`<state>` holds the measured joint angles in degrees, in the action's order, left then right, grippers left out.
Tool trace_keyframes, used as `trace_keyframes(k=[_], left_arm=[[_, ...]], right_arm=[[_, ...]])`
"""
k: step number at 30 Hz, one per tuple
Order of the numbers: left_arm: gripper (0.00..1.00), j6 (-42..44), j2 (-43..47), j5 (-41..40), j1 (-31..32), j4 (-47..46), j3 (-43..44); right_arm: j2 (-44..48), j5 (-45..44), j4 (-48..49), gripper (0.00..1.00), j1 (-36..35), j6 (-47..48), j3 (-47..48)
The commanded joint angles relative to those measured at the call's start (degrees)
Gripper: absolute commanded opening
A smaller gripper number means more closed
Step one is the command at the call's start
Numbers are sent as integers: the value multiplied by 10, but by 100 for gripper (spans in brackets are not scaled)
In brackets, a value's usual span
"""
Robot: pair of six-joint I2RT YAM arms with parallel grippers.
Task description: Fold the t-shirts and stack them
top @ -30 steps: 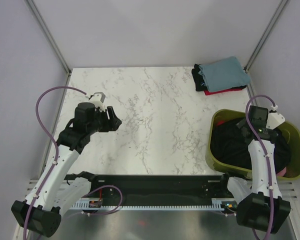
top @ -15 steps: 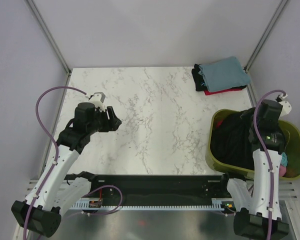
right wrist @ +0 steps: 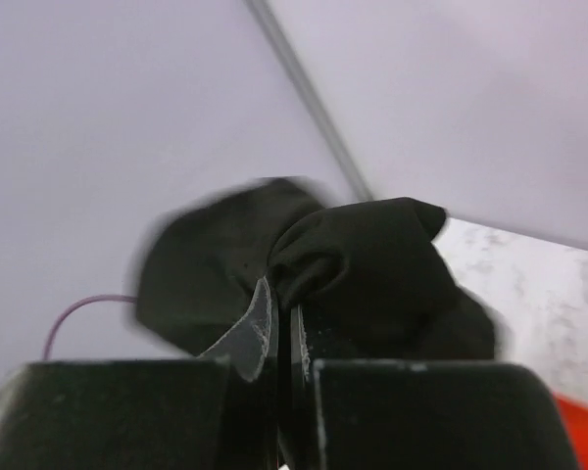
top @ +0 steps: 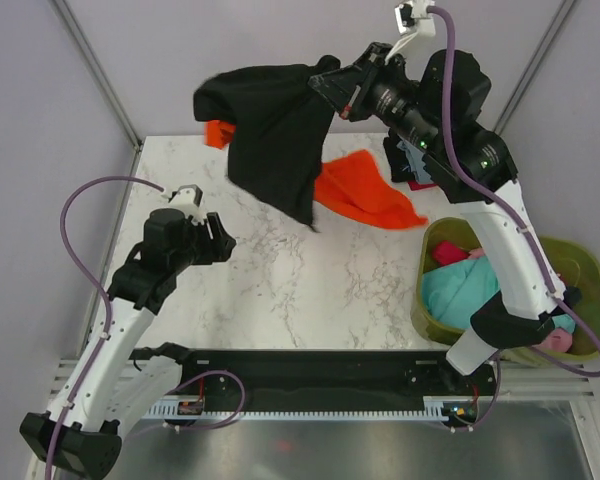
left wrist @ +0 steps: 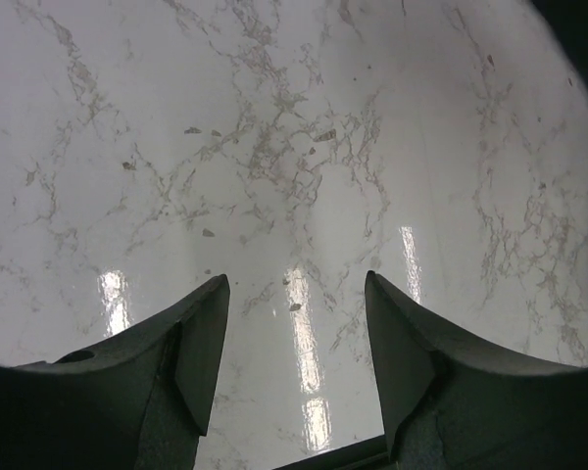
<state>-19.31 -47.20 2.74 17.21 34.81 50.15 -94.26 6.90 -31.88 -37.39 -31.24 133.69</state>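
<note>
My right gripper (top: pixel 325 85) is clamped shut on a bunched fold of the black t-shirt (top: pixel 275 140), which hangs crumpled below my fingertips, high above the table (top: pixel 280 290). An orange t-shirt (top: pixel 365 195) hangs in the air with it, snagged on the black cloth. My left gripper (top: pixel 223 243) hovers low over the table, jaws apart and empty. To do this well, I should lower the black shirt toward my left gripper, pinch a free edge there, and pull the cloth flat before any fold.
</note>
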Motion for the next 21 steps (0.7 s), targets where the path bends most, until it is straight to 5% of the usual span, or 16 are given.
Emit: trace_keyframes(k=[1, 8, 9, 10, 11, 16, 21], left_arm=[[65, 16, 22, -47, -1, 3, 7], [66, 16, 21, -56, -1, 4, 6], [66, 16, 20, -58, -1, 3, 6], [66, 17, 19, -58, -1, 5, 6], [66, 16, 19, -58, -1, 4, 7], [66, 16, 18, -61, -1, 5, 7], [66, 17, -3, -51, -1, 5, 8]], right_arm=[[69, -155, 12, 0, 9, 49, -14], [149, -306, 40, 2, 35, -7, -426], [159, -296, 55, 15, 41, -7, -465], [172, -287, 56, 78, 42, -8, -498], [174, -277, 51, 98, 42, -9, -552], [189, -344, 1, 98, 42, -19, -629], [198, -269, 34, 98, 36, -5, -634]])
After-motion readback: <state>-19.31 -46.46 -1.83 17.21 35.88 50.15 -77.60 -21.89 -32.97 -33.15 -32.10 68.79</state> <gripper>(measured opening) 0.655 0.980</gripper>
